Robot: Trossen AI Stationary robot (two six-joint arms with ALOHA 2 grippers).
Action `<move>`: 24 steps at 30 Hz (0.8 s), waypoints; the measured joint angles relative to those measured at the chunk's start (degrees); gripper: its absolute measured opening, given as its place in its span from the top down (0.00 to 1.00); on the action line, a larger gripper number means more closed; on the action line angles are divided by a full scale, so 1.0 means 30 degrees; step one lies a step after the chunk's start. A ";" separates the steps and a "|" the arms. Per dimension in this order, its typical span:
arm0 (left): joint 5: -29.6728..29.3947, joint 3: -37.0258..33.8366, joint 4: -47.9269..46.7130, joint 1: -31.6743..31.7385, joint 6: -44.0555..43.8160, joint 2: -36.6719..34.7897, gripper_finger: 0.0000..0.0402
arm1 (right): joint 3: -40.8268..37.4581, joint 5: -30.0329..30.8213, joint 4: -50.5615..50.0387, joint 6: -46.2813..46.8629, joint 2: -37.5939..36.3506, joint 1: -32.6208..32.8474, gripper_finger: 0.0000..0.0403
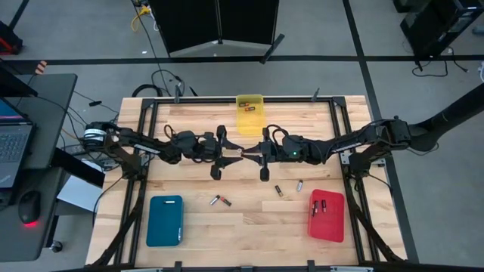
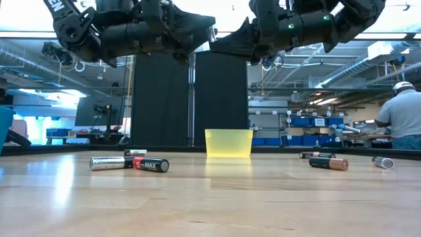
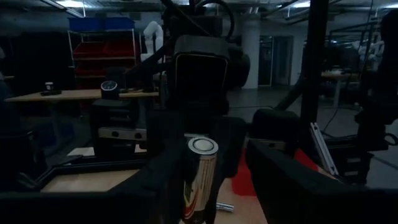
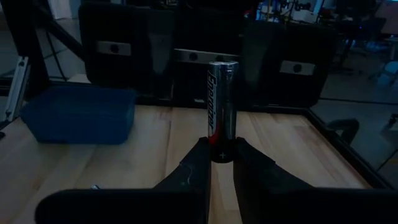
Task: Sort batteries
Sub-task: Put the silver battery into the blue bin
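With the two arms nose to nose above mid-table, the right gripper (image 4: 221, 163) pinches a silvery battery (image 4: 222, 109) by its base while the left gripper (image 1: 224, 156) stands spread wide around it, marking a handover; next, the left arm must carry it to a tray.

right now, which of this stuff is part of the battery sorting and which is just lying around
Job:
- battery gripped by the right gripper
- left gripper, open, facing it
- loose batteries on the table
- yellow tray, blue tray, red tray

Lying about:
- laptop
- mouse
- person in the background
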 joint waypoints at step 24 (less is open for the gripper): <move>0.0080 0.1014 -0.6687 -0.0115 0.2096 -0.2995 0.87 | 0.0015 0.0132 -0.0764 0.0740 0.0000 -0.0025 0.60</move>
